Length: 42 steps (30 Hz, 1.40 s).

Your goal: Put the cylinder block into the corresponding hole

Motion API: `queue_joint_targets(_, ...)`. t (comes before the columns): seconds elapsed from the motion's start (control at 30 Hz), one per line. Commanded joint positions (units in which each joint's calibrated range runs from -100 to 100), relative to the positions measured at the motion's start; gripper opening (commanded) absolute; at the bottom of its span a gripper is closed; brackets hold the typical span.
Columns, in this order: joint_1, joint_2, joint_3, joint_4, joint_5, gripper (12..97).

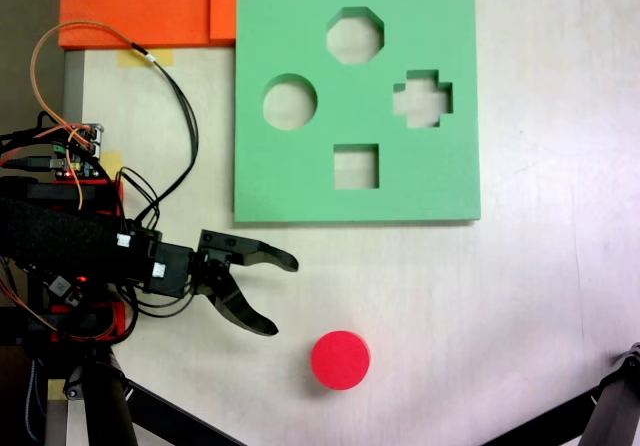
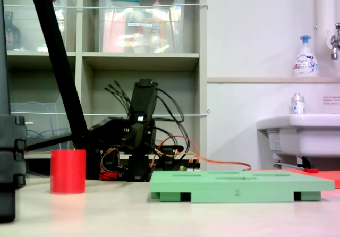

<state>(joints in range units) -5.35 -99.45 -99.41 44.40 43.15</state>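
In both fixed views the red cylinder block (image 1: 340, 359) (image 2: 68, 171) stands upright on the pale table, apart from the green foam board (image 1: 300, 181) (image 2: 241, 185). The board lies flat and has several cut-outs; the circular hole (image 1: 290, 102) is at its left, with nothing in it. My gripper (image 1: 280, 296) is open, reaching in from the left with its fingers spread and nothing between them. It sits left of the cylinder and just below the board's lower left corner. The arm (image 2: 141, 136) appears behind the cylinder and board, its jaws not discernible there.
Orange foam sheets (image 1: 140, 6) lie beyond the board's top left corner. Loose wires (image 1: 180, 96) and a circuit board (image 1: 75, 156) sit by the arm's base. Black stand legs (image 1: 150, 406) (image 1: 610, 406) cross the lower corners. A shelf (image 2: 138, 56) and sink (image 2: 303, 133) stand behind.
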Motion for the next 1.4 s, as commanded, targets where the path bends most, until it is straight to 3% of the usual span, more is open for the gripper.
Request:
queue_joint_targets(0.0,-0.9,-0.5,-0.6,6.1,2.9,49.1)
queue_joint_targets(0.23,-3.1,-0.5,-0.6,6.1,4.9,49.7)
queue_joint_targets(0.4,-3.2,0.6,-0.6,7.3,4.8,68.1)
queue_joint_targets(0.53,-2.7,27.9,-0.6,27.3,4.8,80.1)
queue_joint_targets(0.63,-2.7,46.7,-0.6,41.1,4.9,80.1)
queue_joint_targets(0.9,-3.8,75.0,7.5,52.9,5.0,80.1)
queue_joint_targets(1.37,-4.9,100.7,25.9,53.9,5.2,80.0)
